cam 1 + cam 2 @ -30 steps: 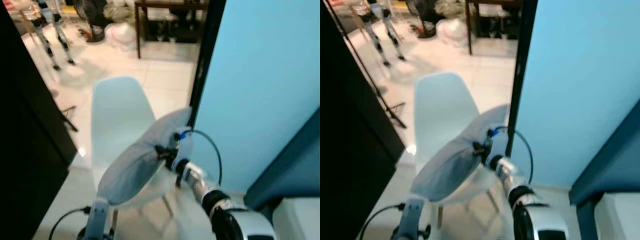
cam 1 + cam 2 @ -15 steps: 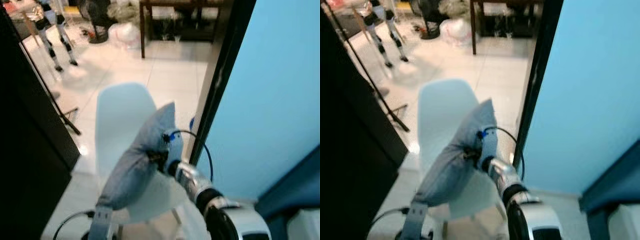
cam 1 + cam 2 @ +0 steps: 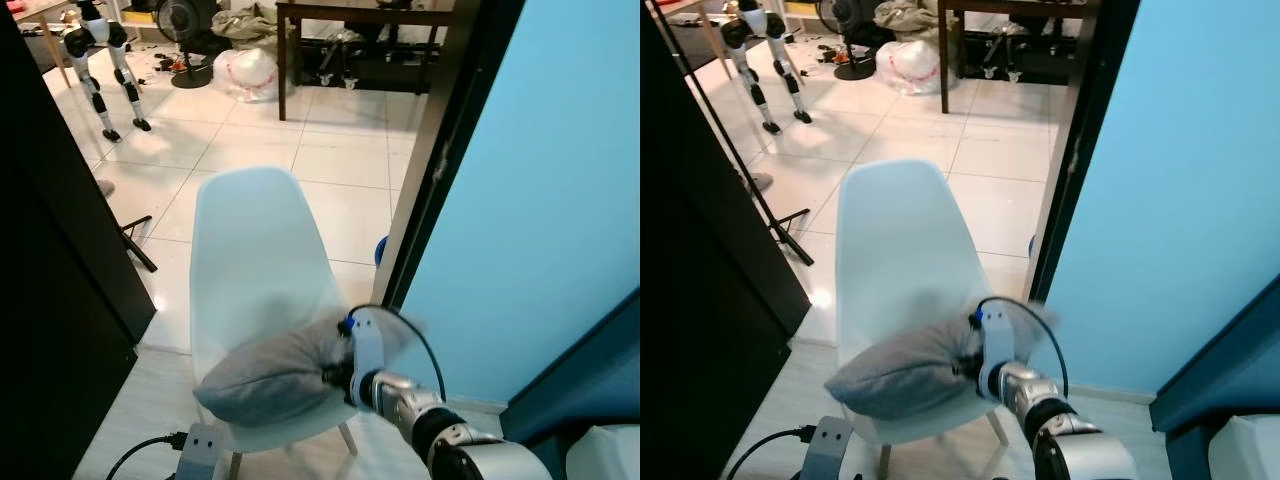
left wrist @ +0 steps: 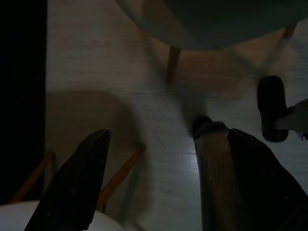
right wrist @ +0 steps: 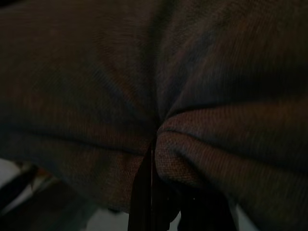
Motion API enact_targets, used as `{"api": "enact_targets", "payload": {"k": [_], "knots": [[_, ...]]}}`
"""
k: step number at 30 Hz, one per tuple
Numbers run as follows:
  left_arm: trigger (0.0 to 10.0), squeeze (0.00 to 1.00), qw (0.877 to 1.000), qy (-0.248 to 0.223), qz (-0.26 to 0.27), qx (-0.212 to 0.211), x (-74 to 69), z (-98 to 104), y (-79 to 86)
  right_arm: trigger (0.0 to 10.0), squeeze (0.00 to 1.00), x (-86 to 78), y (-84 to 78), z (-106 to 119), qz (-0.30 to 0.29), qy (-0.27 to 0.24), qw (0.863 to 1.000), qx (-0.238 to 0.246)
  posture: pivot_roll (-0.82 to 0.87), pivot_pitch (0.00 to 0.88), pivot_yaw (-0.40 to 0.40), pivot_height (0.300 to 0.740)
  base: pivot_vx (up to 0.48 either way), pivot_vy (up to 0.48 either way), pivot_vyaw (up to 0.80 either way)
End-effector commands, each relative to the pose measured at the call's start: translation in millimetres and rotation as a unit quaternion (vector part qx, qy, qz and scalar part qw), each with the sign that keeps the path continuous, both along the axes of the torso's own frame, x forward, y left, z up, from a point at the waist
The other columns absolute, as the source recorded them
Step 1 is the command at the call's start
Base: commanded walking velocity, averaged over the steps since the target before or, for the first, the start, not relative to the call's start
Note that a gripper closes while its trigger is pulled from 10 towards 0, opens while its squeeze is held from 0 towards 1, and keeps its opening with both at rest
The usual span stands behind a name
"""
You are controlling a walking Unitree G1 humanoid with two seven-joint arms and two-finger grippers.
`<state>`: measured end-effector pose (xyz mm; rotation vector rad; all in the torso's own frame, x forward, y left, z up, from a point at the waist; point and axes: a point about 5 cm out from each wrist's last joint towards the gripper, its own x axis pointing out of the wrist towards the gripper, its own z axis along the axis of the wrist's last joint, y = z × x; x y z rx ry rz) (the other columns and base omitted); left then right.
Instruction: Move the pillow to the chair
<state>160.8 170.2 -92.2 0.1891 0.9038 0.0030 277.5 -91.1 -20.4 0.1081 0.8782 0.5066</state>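
Note:
A grey pillow [image 3: 275,375] is held over the seat of the white shell chair [image 3: 250,240], its left end reaching past the seat's front edge. My right gripper [image 3: 337,377] is shut on the pillow's right end, low over the seat. In the right wrist view the fingertips [image 5: 153,192] pinch a fold of the grey fabric [image 5: 144,82]. My left arm [image 3: 198,452] hangs low in front of the chair. Its gripper [image 4: 163,187] is open above the floor, with nothing between the fingers and the chair's wooden legs [image 4: 172,62] ahead.
A black panel [image 3: 50,300] stands close on the left of the chair. A dark door frame [image 3: 435,150] and a light blue wall [image 3: 560,180] are on the right. Beyond on the tiled floor are a dark table [image 3: 350,40], a fan [image 3: 185,30], a white bag [image 3: 248,72] and a small humanoid robot [image 3: 100,60].
The pillow, held tilted up against the chair's back before, has come down with my right gripper and is now held low over the seat. The camera has shifted slightly.

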Motion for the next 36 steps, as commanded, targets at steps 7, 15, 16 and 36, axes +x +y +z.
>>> {"api": "enact_targets", "payload": {"k": [7, 15, 16, 36], "knots": [[10.0, 0.0, 1.0, 0.018, -0.001, 0.007, -17.0, -6.1, 2.5, 10.0, 0.0, -21.2, 12.9, -14.0, 0.057, 0.048, 0.997, -0.018, 0.02, 0.164, -0.019, 0.65, 0.0, 0.0, 0.0], [10.0, 0.0, 1.0, 0.025, 0.005, 0.011, -27.6, -9.0, 6.1, 10.0, 0.0, -42.3, 12.0, -28.4, 0.101, 0.102, 0.987, -0.067, 0.05, 0.203, -0.031, 0.615, 0.0, 0.0, 0.0], [10.0, 0.0, 1.0, 0.024, 0.008, 0.011, -28.1, -8.9, 6.7, 10.0, 0.0, -44.1, 12.3, -29.4, 0.1, 0.107, 0.987, -0.067, 0.06, 0.207, -0.032, 0.61, 0.0, 0.0, 0.0], [10.0, 0.0, 0.966, -0.198, 0.13, 0.102, 44.3, 51.6, 79.7, 10.0, 0.0, 39.9, 76.8, 68.0, 0.029, -0.144, 0.979, 0.138, 0.1, 0.229, -0.018, 0.52, 0.0, 0.0, 0.0]]}}
